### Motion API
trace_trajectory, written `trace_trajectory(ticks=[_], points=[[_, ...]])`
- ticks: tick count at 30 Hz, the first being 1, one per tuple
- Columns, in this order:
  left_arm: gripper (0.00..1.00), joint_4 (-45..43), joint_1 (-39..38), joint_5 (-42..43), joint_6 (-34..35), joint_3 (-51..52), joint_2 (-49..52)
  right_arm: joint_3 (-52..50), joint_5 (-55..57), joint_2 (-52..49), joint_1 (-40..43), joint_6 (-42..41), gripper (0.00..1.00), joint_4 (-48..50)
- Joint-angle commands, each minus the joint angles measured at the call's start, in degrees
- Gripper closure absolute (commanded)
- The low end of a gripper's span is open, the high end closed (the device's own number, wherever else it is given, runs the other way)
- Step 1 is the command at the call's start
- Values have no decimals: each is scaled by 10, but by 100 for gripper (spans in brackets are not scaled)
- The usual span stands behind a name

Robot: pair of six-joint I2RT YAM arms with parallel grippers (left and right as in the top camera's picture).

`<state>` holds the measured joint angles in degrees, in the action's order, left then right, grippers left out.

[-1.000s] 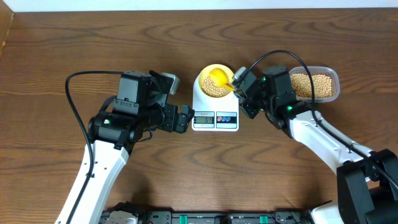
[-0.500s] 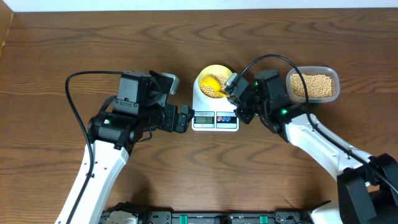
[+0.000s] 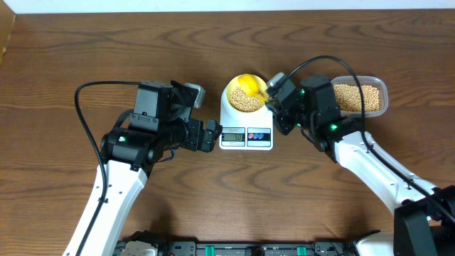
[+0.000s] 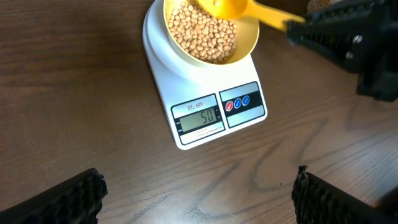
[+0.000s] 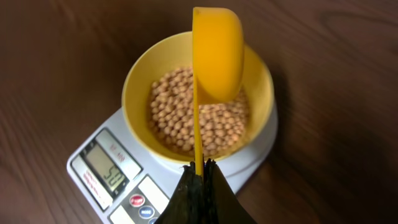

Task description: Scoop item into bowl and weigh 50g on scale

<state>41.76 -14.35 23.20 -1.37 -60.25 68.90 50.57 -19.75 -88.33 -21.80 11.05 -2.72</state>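
Observation:
The pale yellow bowl (image 3: 245, 94) sits on the white scale (image 3: 245, 133) and holds many tan beans (image 5: 199, 121). The scale's display (image 4: 198, 117) reads 50. My right gripper (image 5: 199, 177) is shut on the handle of a bright yellow scoop (image 5: 216, 53), held tipped on its side over the bowl (image 5: 140, 81). In the overhead view that gripper (image 3: 274, 99) is at the bowl's right rim. My left gripper (image 4: 196, 196) is open and empty over bare wood in front of the scale (image 4: 186, 81); overhead it (image 3: 210, 136) is just left of the scale.
A clear plastic tub (image 3: 360, 97) holding more beans stands to the right of the scale, behind my right arm. A black cable loops over each arm.
My right gripper rose a little with the scoop, which has turned onto its side above the bowl. The left arm has not moved.

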Motion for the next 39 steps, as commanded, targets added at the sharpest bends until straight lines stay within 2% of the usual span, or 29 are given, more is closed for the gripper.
trace_trajectory(ticks=[1,4,7,13,23,39], points=[[2,0,2,-3,-5,-1,0,4,-35,15,20,-79,99,4],[2,0,2,-3,-5,-1,0,4,-77,15,33,-91,99,3],[2,0,2,-3,-5,-1,0,4,-74,14,37,-79,99,3],[2,0,2,-3,-5,-1,0,3,-31,13,26,31,99,-23],[2,0,2,-3,-5,-1,0,3,14,10,5,97,99,-24],[2,0,2,-3,-5,-1,0,3,16,-10,-4,100,99,-22]])
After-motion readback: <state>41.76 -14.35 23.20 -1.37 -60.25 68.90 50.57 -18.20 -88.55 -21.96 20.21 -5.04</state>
